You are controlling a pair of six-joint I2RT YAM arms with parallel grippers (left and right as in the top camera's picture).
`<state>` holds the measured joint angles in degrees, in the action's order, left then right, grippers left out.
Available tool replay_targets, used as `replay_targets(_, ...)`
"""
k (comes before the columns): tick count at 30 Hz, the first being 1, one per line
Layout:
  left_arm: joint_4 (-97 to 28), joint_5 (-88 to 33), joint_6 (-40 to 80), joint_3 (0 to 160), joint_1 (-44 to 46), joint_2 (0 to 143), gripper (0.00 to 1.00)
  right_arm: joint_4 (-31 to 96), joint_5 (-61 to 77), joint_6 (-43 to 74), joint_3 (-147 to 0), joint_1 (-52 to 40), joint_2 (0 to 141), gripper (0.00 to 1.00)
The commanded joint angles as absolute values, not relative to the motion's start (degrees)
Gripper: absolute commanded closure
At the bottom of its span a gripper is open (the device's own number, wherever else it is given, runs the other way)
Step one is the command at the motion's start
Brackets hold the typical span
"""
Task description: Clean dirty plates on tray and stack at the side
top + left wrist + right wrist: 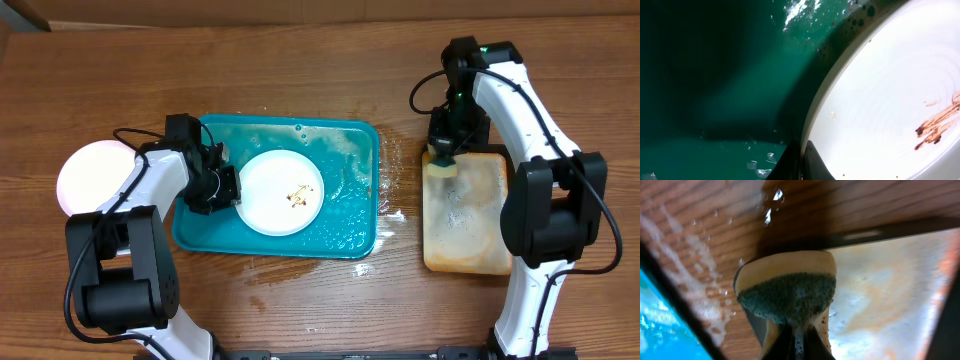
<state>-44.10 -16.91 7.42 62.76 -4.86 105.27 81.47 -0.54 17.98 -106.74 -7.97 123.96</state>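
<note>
A white plate (pixel 282 192) with brown smears lies in the teal tray (pixel 345 225). My left gripper (pixel 226 186) is shut on its left rim; in the left wrist view the fingers (pixel 804 162) pinch the plate (pixel 880 100) edge over the tray (pixel 715 75) floor. Another white plate (pixel 92 175) sits on the table at the far left. My right gripper (pixel 441 152) is shut on a yellow sponge with a green scrub face (pixel 787 295), held over the tan tray's (pixel 470 215) upper left corner. The yellow-green plate is not in view.
The tan dark-rimmed tray (pixel 890 290) holds soapy water at the right. Water and foam lie on the wooden table (pixel 397 195) between the two trays. The teal tray floor is wet with bubbles.
</note>
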Motion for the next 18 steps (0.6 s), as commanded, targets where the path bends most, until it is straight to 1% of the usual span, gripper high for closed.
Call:
replay_targets(1,-43.55,-17.41,8.36,63.26,-4.43,106.06,0.96,81.76,-9.47,22.04,-108.01,-8.49,120.64,0.96)
replay_targets(4,-43.22,-17.41,8.34,63.26,-4.43,106.06,0.96,82.32,-13.26,23.20,-107.96,-10.22,119.28,0.96)
replay_targets(9,-42.85,-17.21,8.34,63.26,-4.43,106.06,0.96,81.84,-20.49,25.80,-106.85,-15.97,113.27,0.96)
replay_targets(13,-42.74,-17.17,8.10,63.26,-4.43,106.06,0.96,81.76,-21.02,28.08,-105.01,-19.46,108.95,0.96)
replay_targets(18,-42.76,-17.19,7.27,63.26,-4.43,106.06,0.96,80.88,-21.04,31.83,-97.36,-19.16,106.13,0.96)
